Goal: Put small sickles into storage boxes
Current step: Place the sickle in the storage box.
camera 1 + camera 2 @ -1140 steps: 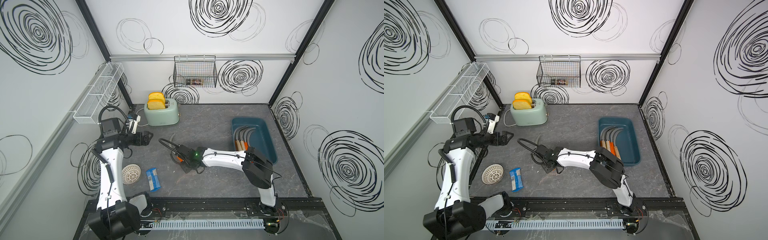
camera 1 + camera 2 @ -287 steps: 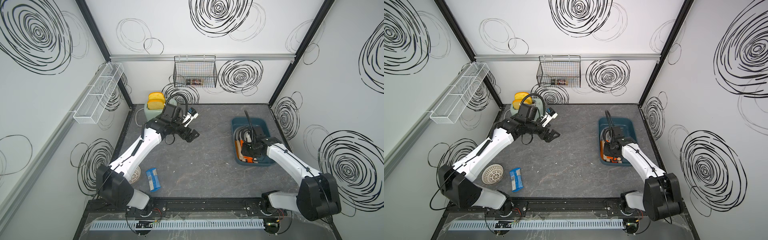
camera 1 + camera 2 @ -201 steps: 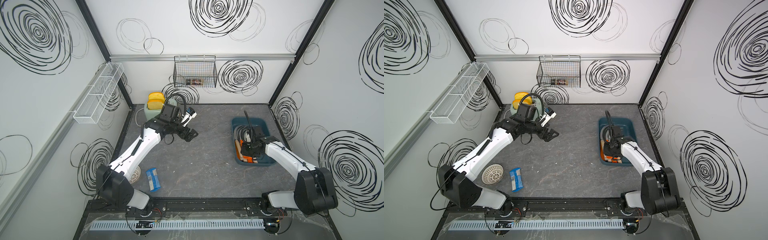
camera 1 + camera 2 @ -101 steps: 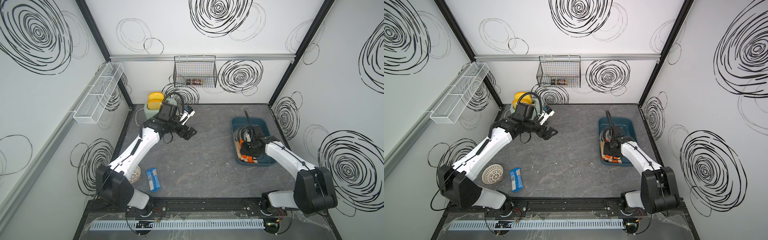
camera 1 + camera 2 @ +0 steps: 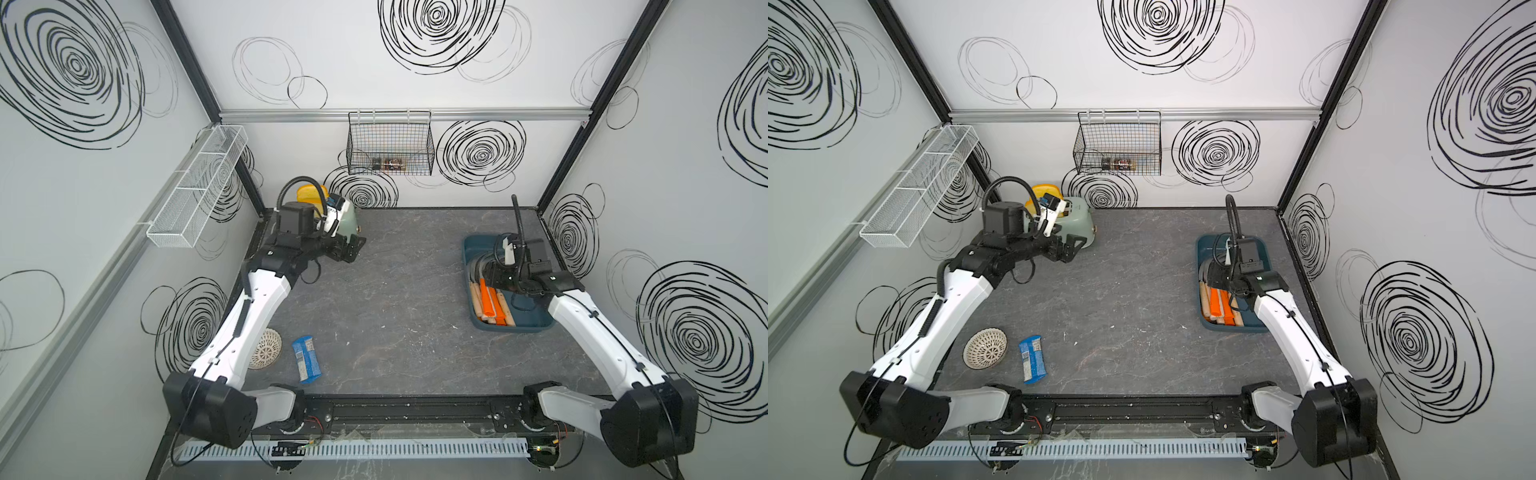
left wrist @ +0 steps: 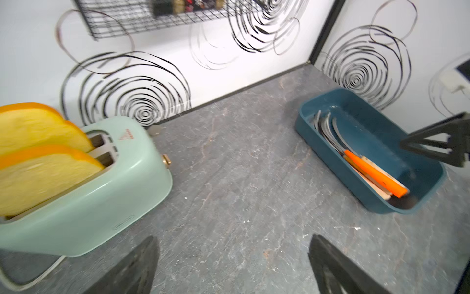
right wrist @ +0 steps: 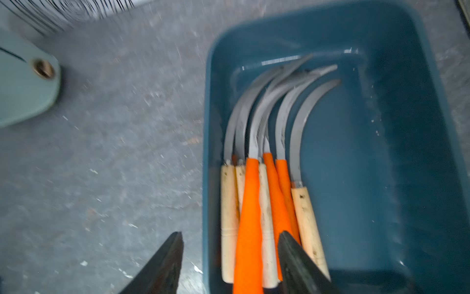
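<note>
The dark teal storage box (image 5: pixel 536 322) (image 5: pixel 1262 328) stands at the table's right side. Several small sickles (image 5: pixel 490 305) (image 5: pixel 1219 303) lie in it side by side, orange and pale wood handles toward the front, grey blades curving toward the back. My right gripper (image 7: pixel 231 235) hangs open low over the box's near-left end; one finger is outside the box wall (image 7: pixel 207 101), the other over the handles. An orange-handled sickle (image 7: pixel 250 203) lies loose on top between the fingers. My left gripper (image 5: pixel 353 249) (image 6: pixel 232 239) is open and holds nothing, beside the toaster.
A mint toaster (image 5: pixel 347 216) (image 6: pixel 101 193) with two toast slices stands at the back left. A black wire basket (image 5: pixel 390 145) and a white mesh rack (image 5: pixel 195 187) hang on the walls. A round white strainer (image 5: pixel 266 353) and a blue packet (image 5: pixel 306 363) lie front left.
The right gripper has opened over the box and let the orange-handled sickle drop onto the pile. The left arm has drawn back a little toward the toaster.
</note>
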Controlling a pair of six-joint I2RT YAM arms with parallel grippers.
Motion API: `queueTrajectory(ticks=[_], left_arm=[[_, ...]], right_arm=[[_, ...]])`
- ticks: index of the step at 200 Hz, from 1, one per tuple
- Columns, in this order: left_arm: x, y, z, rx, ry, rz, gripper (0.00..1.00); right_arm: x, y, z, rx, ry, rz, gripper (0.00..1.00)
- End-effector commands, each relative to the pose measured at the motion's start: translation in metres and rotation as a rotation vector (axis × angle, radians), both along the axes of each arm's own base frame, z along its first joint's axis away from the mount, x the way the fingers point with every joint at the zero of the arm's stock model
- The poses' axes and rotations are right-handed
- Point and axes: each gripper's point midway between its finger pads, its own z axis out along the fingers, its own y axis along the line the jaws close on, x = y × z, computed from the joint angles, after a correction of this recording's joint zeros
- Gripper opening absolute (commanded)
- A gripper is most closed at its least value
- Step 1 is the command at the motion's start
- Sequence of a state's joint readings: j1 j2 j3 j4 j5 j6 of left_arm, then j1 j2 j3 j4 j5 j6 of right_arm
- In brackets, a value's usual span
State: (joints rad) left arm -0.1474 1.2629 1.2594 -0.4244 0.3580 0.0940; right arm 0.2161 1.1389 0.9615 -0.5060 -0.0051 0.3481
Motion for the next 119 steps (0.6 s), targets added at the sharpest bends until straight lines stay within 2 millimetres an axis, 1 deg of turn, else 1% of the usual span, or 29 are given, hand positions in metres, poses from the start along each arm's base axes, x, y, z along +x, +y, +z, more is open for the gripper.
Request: queueTrajectory(ticks=[1, 13, 15, 19, 34, 54, 66, 83, 94, 105, 113, 119], left_arm=[[0.016, 0.028, 0.018, -0.055, -0.118, 0.128, 0.96], [0.017, 0.045, 0.015, -0.078, -0.126, 0.182, 0.96], [0.017, 0.047, 0.015, -0.082, -0.131, 0.189, 0.96], [0.018, 0.053, 0.014, -0.092, -0.137, 0.206, 0.96], [0.017, 0.072, 0.003, -0.128, -0.154, 0.267, 0.96], [0.012, 0.089, -0.006, -0.166, -0.203, 0.331, 0.96], [0.008, 0.096, -0.010, -0.164, -0.254, 0.361, 0.96], [-0.001, 0.102, -0.023, -0.161, -0.326, 0.392, 0.96], [-0.006, 0.103, -0.032, -0.158, -0.355, 0.399, 0.96], [-0.011, 0.105, -0.048, -0.153, -0.364, 0.409, 0.96], [-0.014, 0.105, -0.058, -0.151, -0.376, 0.413, 0.96], [-0.015, 0.105, -0.065, -0.148, -0.390, 0.415, 0.96]], right_arm=[[0.019, 0.006, 0.047, 0.052, -0.227, 0.022, 0.86], [0.024, 0.004, 0.058, 0.058, -0.289, 0.014, 0.99], [0.025, 0.003, 0.059, 0.058, -0.295, 0.012, 1.00], [0.027, 0.002, 0.060, 0.060, -0.306, 0.007, 0.98], [0.036, 0.000, 0.062, 0.064, -0.330, 0.004, 0.98], [0.051, -0.004, 0.059, 0.039, -0.336, -0.003, 0.98], [0.060, -0.009, 0.059, 0.032, -0.353, -0.018, 0.98], [0.065, -0.011, 0.062, 0.009, -0.421, -0.003, 0.98], [0.064, -0.010, 0.062, -0.003, -0.471, 0.023, 0.98], [0.061, -0.008, 0.065, -0.030, -0.525, 0.061, 0.98], [0.059, -0.010, 0.064, -0.066, -0.560, 0.069, 0.98], [0.058, -0.015, 0.062, -0.092, -0.572, 0.050, 0.98]])
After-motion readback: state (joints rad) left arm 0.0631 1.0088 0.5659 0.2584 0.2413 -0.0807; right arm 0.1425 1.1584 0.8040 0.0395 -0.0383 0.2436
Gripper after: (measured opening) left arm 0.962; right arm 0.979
